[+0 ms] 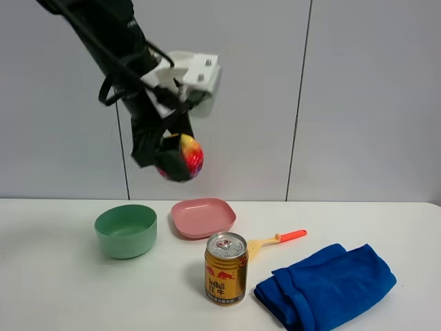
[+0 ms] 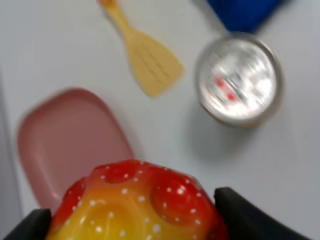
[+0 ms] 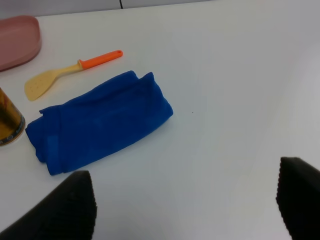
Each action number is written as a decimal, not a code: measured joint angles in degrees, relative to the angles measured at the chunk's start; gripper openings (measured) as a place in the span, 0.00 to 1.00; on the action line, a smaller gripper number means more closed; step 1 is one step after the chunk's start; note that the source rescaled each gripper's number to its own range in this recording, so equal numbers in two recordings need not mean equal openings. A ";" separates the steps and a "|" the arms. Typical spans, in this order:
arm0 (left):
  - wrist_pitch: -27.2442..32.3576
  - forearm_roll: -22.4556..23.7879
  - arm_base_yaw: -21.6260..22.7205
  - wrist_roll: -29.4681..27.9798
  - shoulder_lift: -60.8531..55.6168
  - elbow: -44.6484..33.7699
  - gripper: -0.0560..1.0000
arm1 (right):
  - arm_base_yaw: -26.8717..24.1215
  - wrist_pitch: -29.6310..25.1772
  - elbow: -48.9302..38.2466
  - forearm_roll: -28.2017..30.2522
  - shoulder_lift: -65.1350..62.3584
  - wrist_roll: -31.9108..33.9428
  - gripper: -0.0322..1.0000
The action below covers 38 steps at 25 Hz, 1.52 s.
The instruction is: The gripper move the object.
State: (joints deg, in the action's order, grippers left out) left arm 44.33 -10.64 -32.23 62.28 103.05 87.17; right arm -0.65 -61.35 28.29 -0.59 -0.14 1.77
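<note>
Glossy red-yellow dimpled toy fruit, likely light, hard and slippery, is clamped across its middle by the left gripper's black fingers; the right gripper gapes wide, empty.

Red-and-yellow toy fruit clasped in the gripper, pink plate, spatula and can beneath.

Bench clearance: five obstacles sitting mid-bench, open lanes lying front-left and far right.
Green bowl and pink plate are standing side by side at the rear; can is standing in front, spatula blade lying just beside it, blue cloth bulking to its right. Left hand, gripping the object, is hanging high above them all.
</note>
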 joint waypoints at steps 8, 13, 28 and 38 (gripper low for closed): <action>8.41 -2.12 0.12 -12.40 8.69 17.34 0.05 | 0.00 0.00 0.00 0.00 0.00 0.00 1.00; 11.88 -2.30 0.89 -25.18 15.04 23.72 0.05 | 0.00 0.00 0.00 0.00 0.00 0.00 1.00; -0.40 -2.14 5.65 -43.98 22.64 24.62 0.05 | 0.00 0.00 0.00 0.00 0.00 0.00 1.00; -0.07 -1.53 6.56 -43.03 31.10 30.02 0.05 | 0.00 0.00 0.00 0.00 0.00 0.00 1.00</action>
State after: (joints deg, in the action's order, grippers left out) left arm 44.26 -12.17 -25.67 19.25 134.15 117.19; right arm -0.65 -61.35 28.29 -0.59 -0.14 1.77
